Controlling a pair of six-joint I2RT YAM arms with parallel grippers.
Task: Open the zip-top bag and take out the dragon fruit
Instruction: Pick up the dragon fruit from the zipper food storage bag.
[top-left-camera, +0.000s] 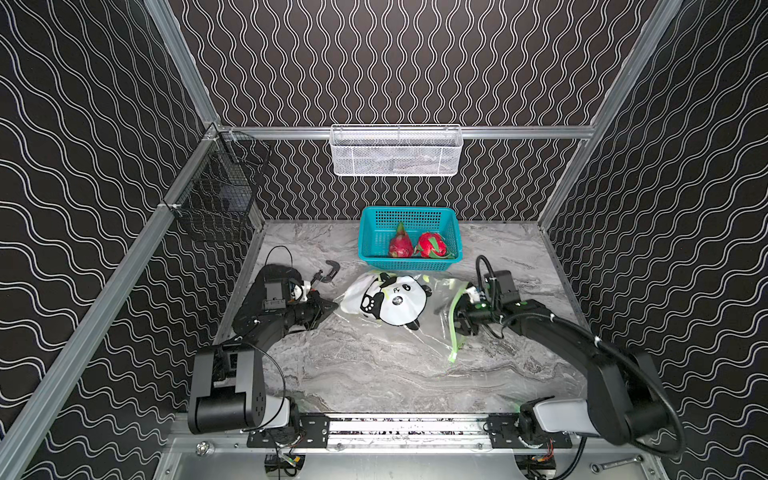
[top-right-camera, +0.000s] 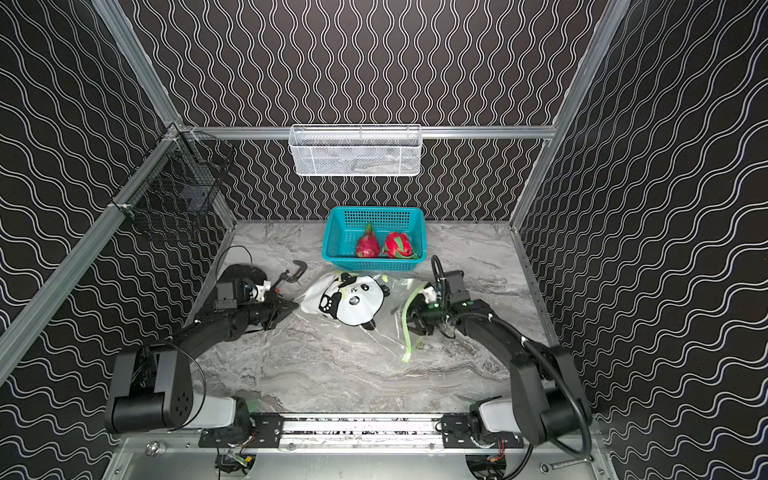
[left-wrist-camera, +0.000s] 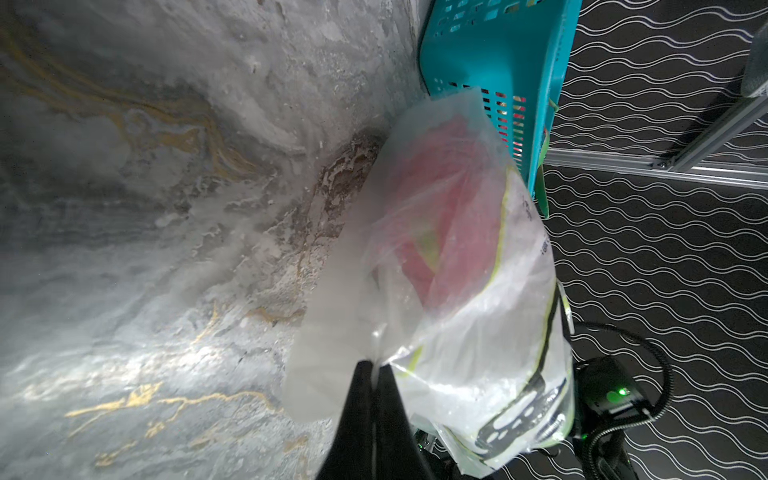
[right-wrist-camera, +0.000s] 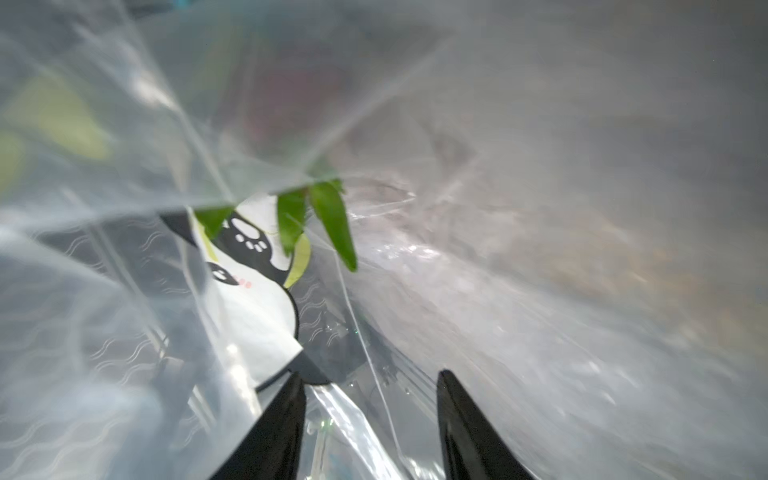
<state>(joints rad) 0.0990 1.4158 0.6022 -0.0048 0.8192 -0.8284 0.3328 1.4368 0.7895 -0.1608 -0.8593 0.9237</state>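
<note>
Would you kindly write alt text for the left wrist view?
The left pincer is shut on an edge of the clear bag, with a red dragon fruit blurred inside. A teal basket stands beyond it on the marble table.

2 top views look down; 2 wrist views close on zip-top bag (left-wrist-camera: 478, 353)

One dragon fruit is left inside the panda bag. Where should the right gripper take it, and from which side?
Come in through the open mouth by the green zip strip, where the right gripper sits open. The dragon fruit points its green tuft at that mouth. Probably pass the tuft and close across the red body while the left gripper pins the zip-top bag.
</note>
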